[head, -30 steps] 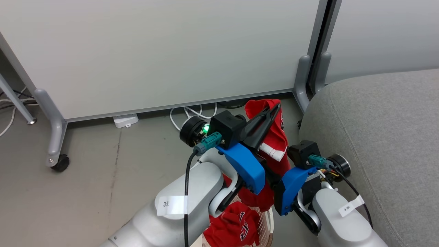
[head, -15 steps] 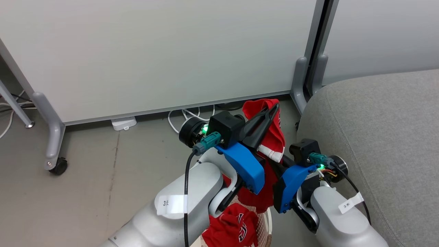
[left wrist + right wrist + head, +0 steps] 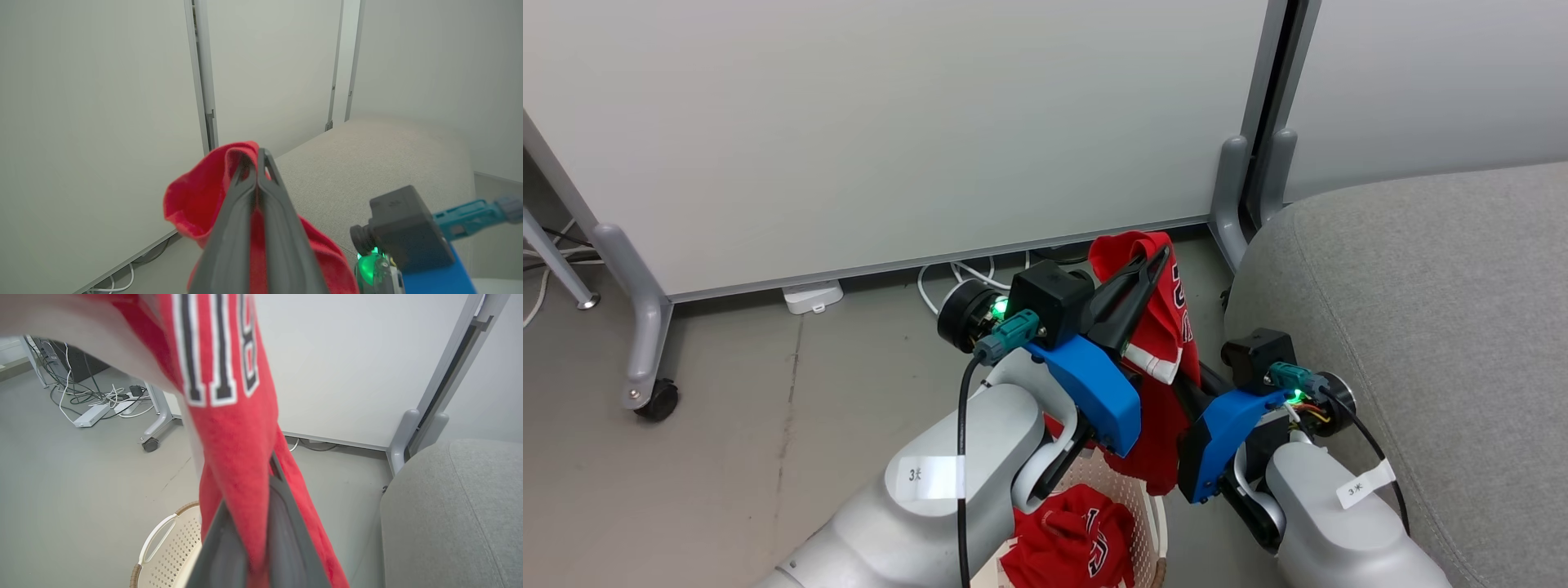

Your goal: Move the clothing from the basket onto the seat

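Carry step in hand! The left gripper (image 3: 1156, 260), clamped tight on the top fold of one red jersey (image 3: 1168, 327), holds it just above frame centre. The right gripper (image 3: 261, 477) pinches the same cloth lower down. The jersey hangs long and narrow, its long axis running top to bottom. Its tail points down at the basket (image 3: 1153, 523) at bottom centre, where the second jersey (image 3: 1070, 543) lies crumpled. The seat (image 3: 1421, 327) sits at the right side. Next, I'd say: keep both arms about where they are, hold on with the right gripper, and let go of the top fold with the left.
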Robot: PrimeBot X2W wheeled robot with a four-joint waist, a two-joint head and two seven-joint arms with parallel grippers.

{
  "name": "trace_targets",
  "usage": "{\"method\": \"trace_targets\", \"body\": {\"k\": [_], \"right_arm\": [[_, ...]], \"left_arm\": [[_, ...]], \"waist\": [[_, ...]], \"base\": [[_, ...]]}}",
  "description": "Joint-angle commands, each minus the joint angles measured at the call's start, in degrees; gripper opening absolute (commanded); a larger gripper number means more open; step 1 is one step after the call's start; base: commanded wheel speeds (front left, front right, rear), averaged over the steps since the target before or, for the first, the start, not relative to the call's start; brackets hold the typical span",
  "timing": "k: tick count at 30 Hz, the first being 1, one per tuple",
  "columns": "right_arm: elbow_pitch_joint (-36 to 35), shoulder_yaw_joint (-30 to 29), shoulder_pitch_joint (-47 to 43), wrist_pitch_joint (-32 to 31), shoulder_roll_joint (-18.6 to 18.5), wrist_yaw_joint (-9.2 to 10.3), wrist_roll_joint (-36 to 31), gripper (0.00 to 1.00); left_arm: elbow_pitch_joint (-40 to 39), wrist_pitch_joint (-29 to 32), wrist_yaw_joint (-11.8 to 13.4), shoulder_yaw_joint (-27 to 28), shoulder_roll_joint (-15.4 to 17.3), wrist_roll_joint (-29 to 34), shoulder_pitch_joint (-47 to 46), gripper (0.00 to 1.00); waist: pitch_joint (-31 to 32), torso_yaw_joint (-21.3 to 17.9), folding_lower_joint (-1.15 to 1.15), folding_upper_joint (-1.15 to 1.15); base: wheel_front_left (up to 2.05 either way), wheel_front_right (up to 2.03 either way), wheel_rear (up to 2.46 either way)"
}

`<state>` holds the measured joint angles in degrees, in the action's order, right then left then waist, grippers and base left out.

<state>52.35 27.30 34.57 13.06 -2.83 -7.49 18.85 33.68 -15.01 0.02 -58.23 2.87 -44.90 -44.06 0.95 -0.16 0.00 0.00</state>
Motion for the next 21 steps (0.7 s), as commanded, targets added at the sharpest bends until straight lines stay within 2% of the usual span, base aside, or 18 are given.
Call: {"method": "trace_targets", "body": {"k": [1,7,8,9,10,21], "right_arm": [[0.32,0.07,0.95,0.41,-0.11,-0.01,0.42,0.0],[1.09,0.15,1.44,0.89,-0.11,-0.01,0.85,0.0],[1.21,0.11,1.54,1.03,-0.11,-0.01,0.79,0.0],[1.31,0.07,1.62,1.1,-0.11,-0.01,0.79,0.0],[1.43,0.05,1.72,1.21,-0.11,-0.01,0.79,0.0],[2.01,-0.23,2.09,1.77,-0.11,-0.01,0.88,0.0]], "left_arm": [[0.37,-0.26,-0.11,0.27,0.03,-0.28,-0.68,0.0],[0.77,-0.26,0.05,0.12,0.03,-0.32,-0.68,0.0],[0.76,-0.26,0.32,0.32,0.03,-0.13,-0.81,0.35],[0.79,-0.26,0.51,0.42,0.03,0.05,-0.88,0.9],[0.97,-0.26,0.64,0.41,0.04,0.1,-0.85,1.0],[2.8,-0.22,0.9,0.23,0.04,-0.88,0.22,1.0]], "waist": [[0.02,-0.06,0.0,0.0],[-0.02,-0.21,0.0,0.0],[-0.04,-0.23,0.0,0.0],[-0.05,-0.23,0.0,0.0],[-0.05,-0.24,0.0,0.0],[-0.05,-0.16,0.0,0.0]], "base": [[0.0,0.0,0.0],[0.0,0.0,0.0],[0.0,0.0,0.0],[0.0,0.0,0.0],[0.0,0.0,0.0],[0.0,0.0,0.0]]}}
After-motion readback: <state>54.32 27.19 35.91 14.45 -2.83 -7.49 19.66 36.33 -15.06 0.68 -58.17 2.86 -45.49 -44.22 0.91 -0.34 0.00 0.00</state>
